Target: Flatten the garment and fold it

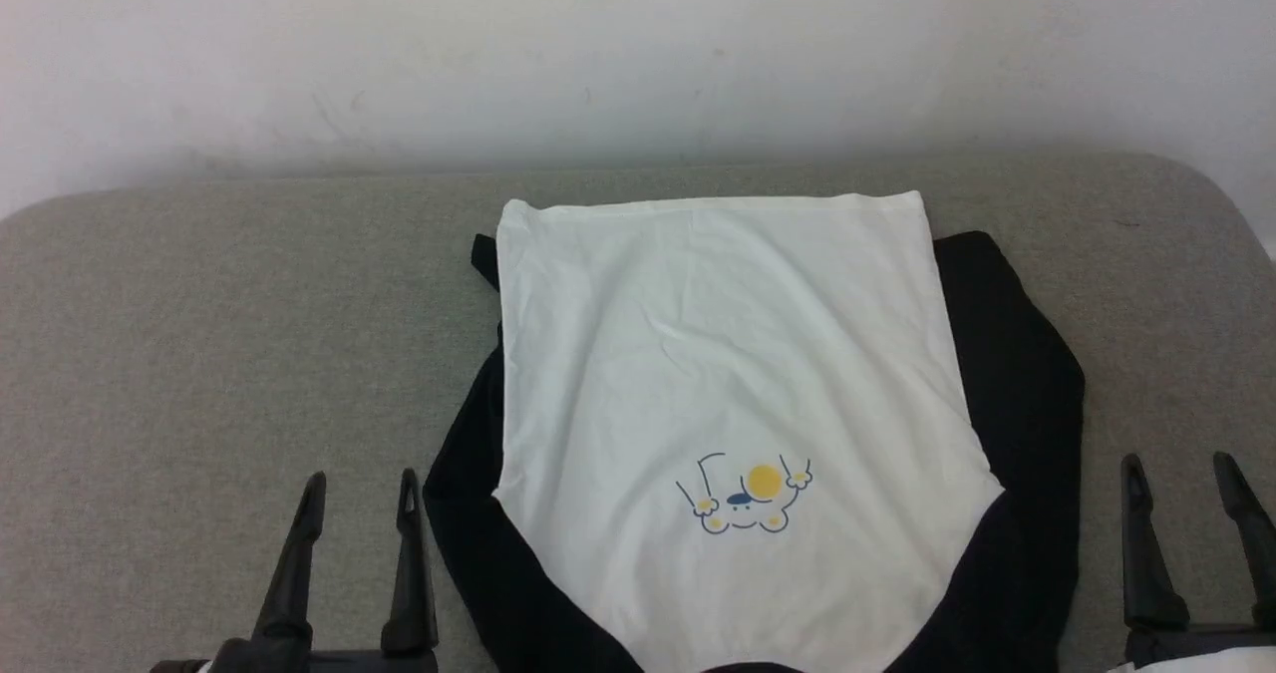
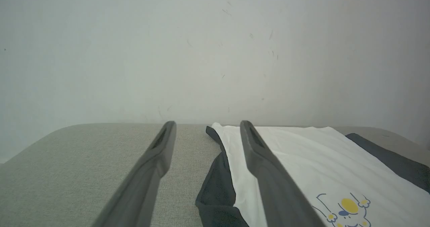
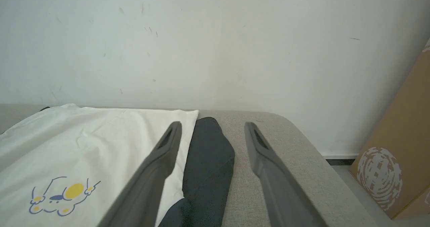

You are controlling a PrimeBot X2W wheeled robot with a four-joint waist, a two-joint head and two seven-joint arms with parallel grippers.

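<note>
1. Head view: the garment (image 1: 728, 354) lies chest-up in the middle of the counter (image 1: 199, 354). Its neck end is at the near edge and its hem (image 1: 713, 204) stops short of the far edge.
2. I judge it light, limp and not fragile. It should sag wherever it goes unsupported, and it will likely drag on the cloth cover rather than slide.
3. The white body is nearly flat, with shallow creases. The right sleeve (image 1: 1027, 374) spreads wide beside it, while the left sleeve (image 1: 464, 474) looks partly tucked under.
4. Best holds, I think, are the two hem corners or the outer sleeve edges. I'd pinch low, so that both thin layers come up together.
5. My left pincer (image 1: 363, 477) stands open and empty at the near edge, just beside the left sleeve. My right pincer (image 1: 1177, 461) is equally wide and empty, a little clear of the right sleeve.
6. The counter has a grey woven cover with rounded far corners.
7. A scuffed white wall (image 1: 638, 55) rises behind the far edge, and a cardboard box (image 3: 396, 159) stands past the right edge.
</note>
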